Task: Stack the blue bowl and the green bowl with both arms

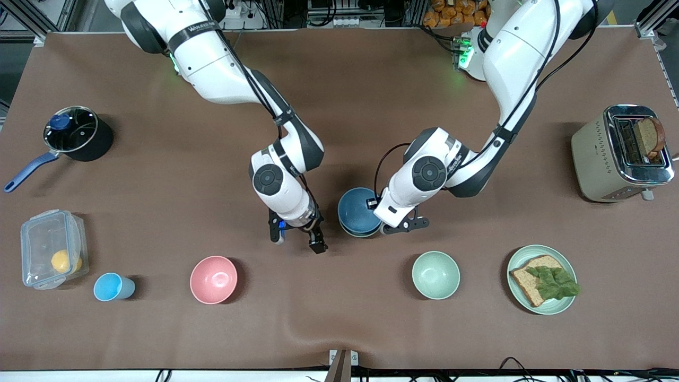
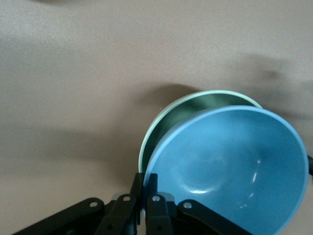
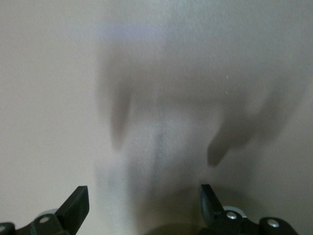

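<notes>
The blue bowl (image 1: pixel 356 209) is sitting tilted inside the green bowl (image 1: pixel 358 232) at mid-table (image 1: pixel 339 329). The left claw (image 2: pixel 145 203) is clenching on the blue bowl's rim. The right claw (image 1: pixel 299 240) is hanging released over bare table beside the stack. A lidded box (image 1: pixel 52 248) is holding a yellow fruit (image 1: pixel 61 260); a plate (image 1: pixel 541 279) is carrying bread (image 1: pixel 533 276) and lettuce (image 1: pixel 554 282); a toaster (image 1: pixel 620 153) is holding toast (image 1: pixel 648 136). A lidded pot (image 1: pixel 74 133), cup (image 1: pixel 112 287), pink bowl (image 1: pixel 213 279) and mint bowl (image 1: pixel 435 275) are standing apart.
</notes>
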### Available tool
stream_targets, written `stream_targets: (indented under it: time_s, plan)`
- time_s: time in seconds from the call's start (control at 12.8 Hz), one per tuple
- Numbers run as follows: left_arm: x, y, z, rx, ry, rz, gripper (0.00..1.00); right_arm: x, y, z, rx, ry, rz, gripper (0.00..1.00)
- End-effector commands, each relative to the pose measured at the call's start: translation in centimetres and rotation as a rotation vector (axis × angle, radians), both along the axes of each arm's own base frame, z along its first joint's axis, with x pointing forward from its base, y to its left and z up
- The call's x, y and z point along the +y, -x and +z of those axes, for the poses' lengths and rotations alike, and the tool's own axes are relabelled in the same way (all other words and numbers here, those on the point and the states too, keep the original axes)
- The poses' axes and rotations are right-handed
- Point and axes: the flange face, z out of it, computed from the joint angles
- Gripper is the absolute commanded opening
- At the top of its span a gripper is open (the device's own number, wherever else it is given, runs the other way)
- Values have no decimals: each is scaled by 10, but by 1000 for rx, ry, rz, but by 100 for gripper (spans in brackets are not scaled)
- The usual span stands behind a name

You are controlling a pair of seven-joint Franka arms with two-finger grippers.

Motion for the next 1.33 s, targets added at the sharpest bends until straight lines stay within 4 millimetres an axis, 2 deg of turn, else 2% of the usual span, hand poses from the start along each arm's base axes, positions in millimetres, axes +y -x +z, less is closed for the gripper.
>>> stream_targets:
  time_s: [0.0, 1.02, 1.09, 1.25]
  plan:
    - [-4, -3, -4, -14, -4, -7, 0, 15, 4, -3, 3, -20, -35, 100]
    - [-3, -10, -2, -19, 7, -4, 0, 14, 4, -3, 2, -20, -37, 100]
    - [-2, -11, -2, -20, 8, -2, 10, 14, 4, -3, 2, -20, -37, 100]
    - [-1, -11, -2, -20, 8, -2, 47, 14, 4, -3, 2, -20, -37, 100]
